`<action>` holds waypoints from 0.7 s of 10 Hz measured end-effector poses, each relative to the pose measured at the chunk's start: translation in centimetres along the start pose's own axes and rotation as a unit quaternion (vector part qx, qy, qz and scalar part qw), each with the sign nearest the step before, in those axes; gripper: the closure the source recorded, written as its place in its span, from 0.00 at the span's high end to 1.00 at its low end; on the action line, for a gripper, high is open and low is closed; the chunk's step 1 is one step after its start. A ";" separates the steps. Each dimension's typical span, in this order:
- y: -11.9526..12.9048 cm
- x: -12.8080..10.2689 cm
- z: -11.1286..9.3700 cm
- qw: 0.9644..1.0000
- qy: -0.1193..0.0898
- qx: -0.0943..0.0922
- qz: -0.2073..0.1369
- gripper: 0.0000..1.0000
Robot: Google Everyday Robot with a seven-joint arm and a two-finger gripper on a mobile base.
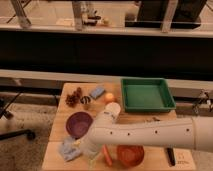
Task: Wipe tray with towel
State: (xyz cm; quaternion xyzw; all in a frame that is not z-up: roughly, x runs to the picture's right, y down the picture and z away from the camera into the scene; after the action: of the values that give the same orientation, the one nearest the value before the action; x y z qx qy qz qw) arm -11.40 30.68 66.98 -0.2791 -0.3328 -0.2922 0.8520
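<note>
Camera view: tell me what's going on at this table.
The robot's white arm stretches in from the right across the front of the wooden table. Its gripper is low, right beside the light blue towel near the front left corner. Whether it has hold of the towel cannot be seen. The green tray to be wiped sits at the back right, well apart from the towel, so wiping has not begun. A purple bowl sits just behind the towel.

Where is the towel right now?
In the camera view the towel lies crumpled at the near-left corner of the table, just in front of the purple bowl. The gripper is right beside it, far from the green tray.
</note>
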 end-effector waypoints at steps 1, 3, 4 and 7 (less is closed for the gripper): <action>-0.3 -0.1 0.5 1.000 0.000 -0.002 0.001 0.80; -0.9 -0.3 1.5 1.000 -0.001 -0.006 0.002 0.80; -1.3 -0.4 1.9 1.000 -0.001 -0.008 0.002 0.80; -2.1 -0.8 2.8 1.000 -0.002 -0.014 0.002 0.80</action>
State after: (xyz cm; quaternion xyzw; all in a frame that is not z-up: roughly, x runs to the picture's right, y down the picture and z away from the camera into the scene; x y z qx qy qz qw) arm -14.46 31.39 68.76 -0.2922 -0.3301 -0.2948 0.8478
